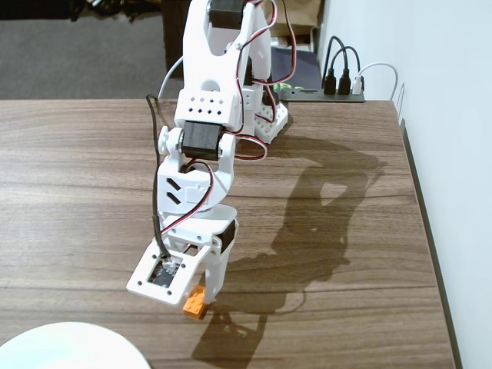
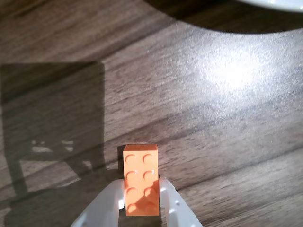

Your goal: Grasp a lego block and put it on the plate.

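The orange lego block (image 2: 141,178) sits between my two white fingers in the wrist view, studs up, both fingers pressed against its long sides. My gripper (image 2: 141,193) is shut on it. In the fixed view the block (image 1: 195,302) shows under the gripper (image 1: 201,294) near the table's front, at or just above the wood; I cannot tell which. The white plate (image 1: 69,347) lies at the bottom left corner of the fixed view, to the left of the gripper. Its rim (image 2: 279,4) shows at the top right edge of the wrist view.
The arm's base (image 1: 261,115) stands at the back of the wooden table (image 1: 77,192). A black power strip with plugs (image 1: 338,86) lies behind it by the white wall (image 1: 430,61). The table's right edge runs along the wall.
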